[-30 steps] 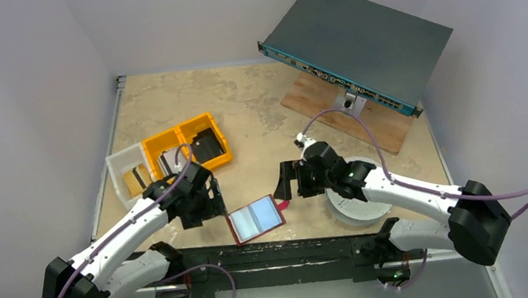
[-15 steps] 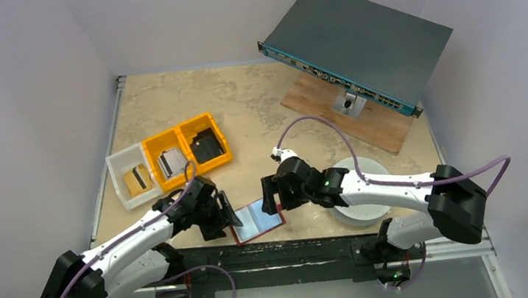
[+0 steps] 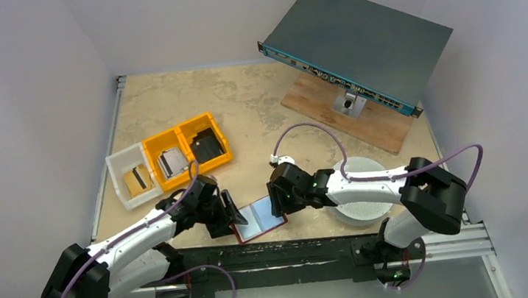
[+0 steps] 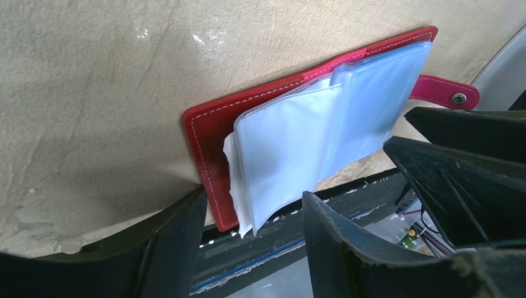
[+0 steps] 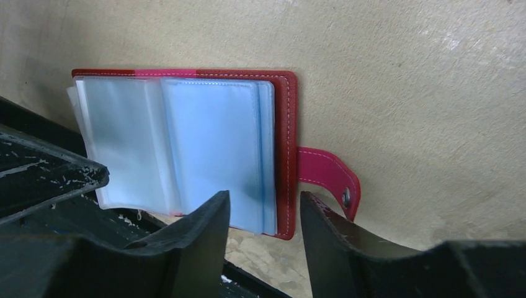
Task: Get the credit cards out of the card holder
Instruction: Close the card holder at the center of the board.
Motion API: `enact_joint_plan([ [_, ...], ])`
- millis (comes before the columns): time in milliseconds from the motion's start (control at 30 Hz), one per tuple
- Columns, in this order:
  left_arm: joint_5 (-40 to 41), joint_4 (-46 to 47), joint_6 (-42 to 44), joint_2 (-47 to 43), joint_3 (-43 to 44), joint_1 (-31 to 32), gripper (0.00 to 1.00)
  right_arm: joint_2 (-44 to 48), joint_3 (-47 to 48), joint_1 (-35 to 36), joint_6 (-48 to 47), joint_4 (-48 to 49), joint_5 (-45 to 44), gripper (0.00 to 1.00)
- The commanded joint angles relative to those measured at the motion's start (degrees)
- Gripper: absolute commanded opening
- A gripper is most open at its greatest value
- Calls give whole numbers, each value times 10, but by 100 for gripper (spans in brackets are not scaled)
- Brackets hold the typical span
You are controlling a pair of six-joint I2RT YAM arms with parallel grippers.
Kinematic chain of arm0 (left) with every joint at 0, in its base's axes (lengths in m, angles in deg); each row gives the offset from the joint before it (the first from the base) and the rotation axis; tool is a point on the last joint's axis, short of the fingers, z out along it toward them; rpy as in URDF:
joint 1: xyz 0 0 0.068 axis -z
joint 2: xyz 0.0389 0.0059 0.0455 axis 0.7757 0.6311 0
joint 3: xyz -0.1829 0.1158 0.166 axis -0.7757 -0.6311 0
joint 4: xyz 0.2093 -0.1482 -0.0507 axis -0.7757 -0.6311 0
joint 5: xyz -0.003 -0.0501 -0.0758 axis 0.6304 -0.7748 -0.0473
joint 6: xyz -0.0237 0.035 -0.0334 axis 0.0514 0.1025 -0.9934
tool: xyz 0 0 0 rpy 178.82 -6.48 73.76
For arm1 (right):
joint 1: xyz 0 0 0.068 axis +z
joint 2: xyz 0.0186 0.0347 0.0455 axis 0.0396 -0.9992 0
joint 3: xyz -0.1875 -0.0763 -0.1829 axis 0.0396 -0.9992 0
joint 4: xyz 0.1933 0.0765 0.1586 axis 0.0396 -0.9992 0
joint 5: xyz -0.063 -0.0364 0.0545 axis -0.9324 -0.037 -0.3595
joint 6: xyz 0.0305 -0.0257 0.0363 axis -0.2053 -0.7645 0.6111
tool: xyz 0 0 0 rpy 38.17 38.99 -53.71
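Black fingers of the left gripper stood apart around the left corner of the card holder, holding nothing. The right gripper was released too, its jaws straddling the holder's right edge beside the snap tab. The red holder lay open at the near edge of the tabletop, pale blue pages up.

Holder: red leather-look cover, white stitching. Sleeves: glossy clear plastic, bluish. Snap: shiny metal. Table: matt, mottled beige, stone-look. Right fingers: matt black plastic, scuffed. Chassis at 1 o'clock: matt grey metal, on bare wood board. Bins at 9: smooth yellow plastic.
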Motion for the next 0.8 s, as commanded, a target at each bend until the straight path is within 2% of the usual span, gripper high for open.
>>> enact_joint_plan([
  [0, -5, 33, -5, 6, -15, 2, 56, -14, 18, 6, 7, 3, -17, 41],
  [133, -16, 48, -12, -10, -12, 2, 43, -29, 16, 7, 10, 3, -17, 34],
  [300, -31, 64, -20, -29, -6, 2, 34, -41, 10, 7, 13, 8, -11, 30],
  [433, -37, 62, -24, -44, 4, 2, 30, -46, 7, 7, 16, 14, -8, 28],
  [767, -40, 63, -20, -42, 42, 12, 30, -53, 7, 7, 17, 24, 3, 28],
])
